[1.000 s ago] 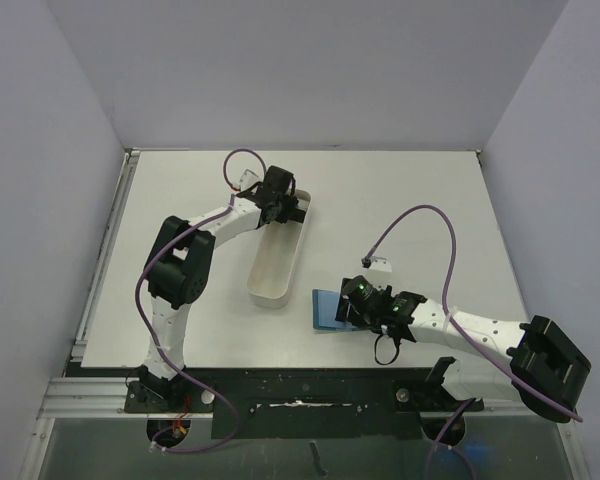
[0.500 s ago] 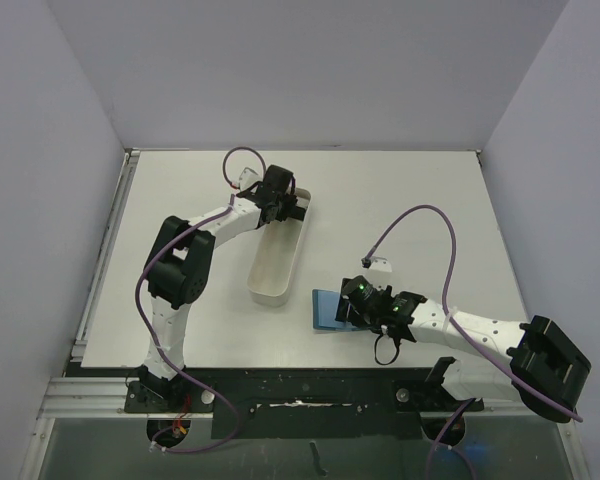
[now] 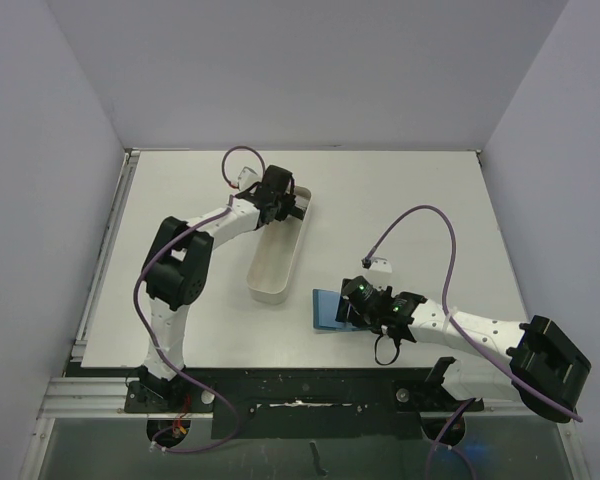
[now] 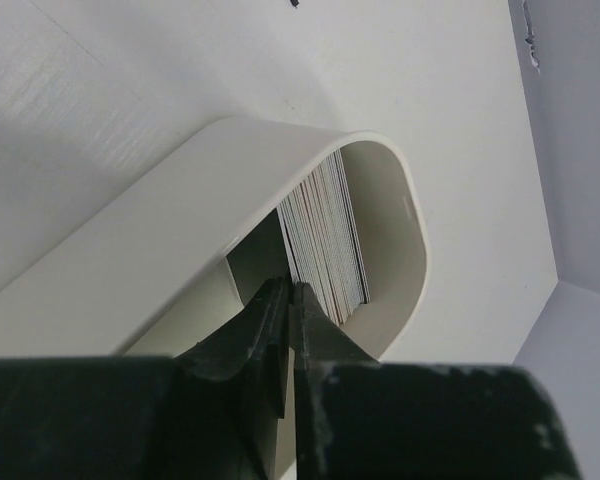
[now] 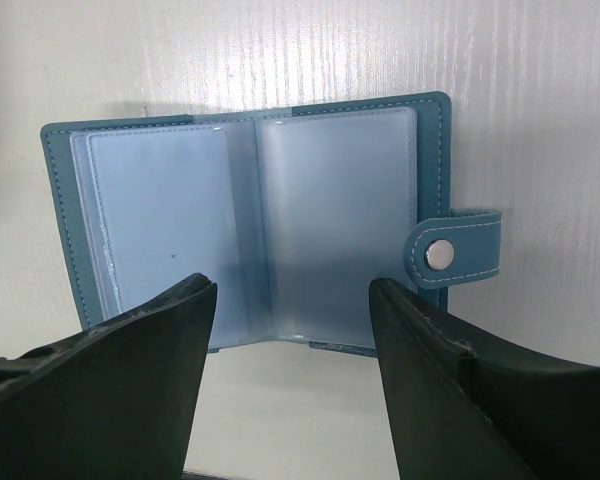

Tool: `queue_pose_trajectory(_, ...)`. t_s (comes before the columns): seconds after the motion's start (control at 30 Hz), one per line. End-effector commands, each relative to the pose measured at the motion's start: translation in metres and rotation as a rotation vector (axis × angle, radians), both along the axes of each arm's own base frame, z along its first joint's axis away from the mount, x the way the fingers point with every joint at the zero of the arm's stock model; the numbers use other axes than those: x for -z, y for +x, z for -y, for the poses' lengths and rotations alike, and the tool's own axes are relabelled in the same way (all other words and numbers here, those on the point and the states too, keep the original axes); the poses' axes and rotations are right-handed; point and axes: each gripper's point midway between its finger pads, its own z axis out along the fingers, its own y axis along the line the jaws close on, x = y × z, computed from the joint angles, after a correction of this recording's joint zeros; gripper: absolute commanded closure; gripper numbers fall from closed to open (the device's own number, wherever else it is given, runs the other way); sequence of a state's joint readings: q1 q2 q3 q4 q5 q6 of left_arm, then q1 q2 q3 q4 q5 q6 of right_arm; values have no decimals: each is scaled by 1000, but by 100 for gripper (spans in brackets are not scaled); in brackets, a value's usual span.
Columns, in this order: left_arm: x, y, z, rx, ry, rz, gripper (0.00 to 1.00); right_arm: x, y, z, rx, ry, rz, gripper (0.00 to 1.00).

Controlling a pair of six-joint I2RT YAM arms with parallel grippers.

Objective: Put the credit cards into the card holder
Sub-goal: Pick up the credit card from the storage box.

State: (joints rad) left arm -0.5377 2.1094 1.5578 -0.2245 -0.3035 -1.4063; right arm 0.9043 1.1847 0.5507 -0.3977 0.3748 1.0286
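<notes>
Several credit cards (image 4: 325,235) stand on edge as a stack in the rounded far end of the long white tray (image 4: 180,215). My left gripper (image 4: 288,290) reaches into that end, its jaws pressed together on the edge of the nearest card of the stack. In the top view it is at the tray's far end (image 3: 280,206). The teal-blue card holder (image 5: 250,225) lies open and flat on the table, its clear pockets up and snap tab (image 5: 458,250) to the right. My right gripper (image 5: 290,287) hangs open just above its near edge, empty. The holder also shows in the top view (image 3: 328,308).
The white tray (image 3: 278,255) runs lengthwise between the two arms, left of the card holder. Purple cables loop above both wrists. Walls close the table at the back and on both sides.
</notes>
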Motion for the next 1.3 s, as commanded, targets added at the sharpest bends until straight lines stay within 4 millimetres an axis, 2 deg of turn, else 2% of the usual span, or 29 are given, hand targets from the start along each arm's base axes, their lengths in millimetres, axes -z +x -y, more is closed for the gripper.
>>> queue_pose_trajectory(0.0, -71, 8, 5, -9, -72, 152, 100, -11, 9, -4, 18, 29, 55, 36)
queue_pose_trajectory(0.57, -92, -37, -5, 5, -138, 132, 100, -21, 9, -4, 18, 55, 73, 37)
queue_pose_trajectory(0.73, -100, -50, -2, 89, -134, 162, 100, -28, 9, -7, 6, 82, 85, 36)
queue_pose_trajectory(0.87, -112, -64, 3, 224, -97, 220, 100, -40, 10, -10, -4, 124, 102, 36)
queue_pose_trajectory(1.03, -122, -94, 3, 388, -55, 282, 100, -50, 10, -16, -16, 196, 114, 37)
queue_pose_trajectory(1.27, -127, -156, 9, 645, -76, 366, 100, -47, 6, -15, -1, 249, 93, 40)
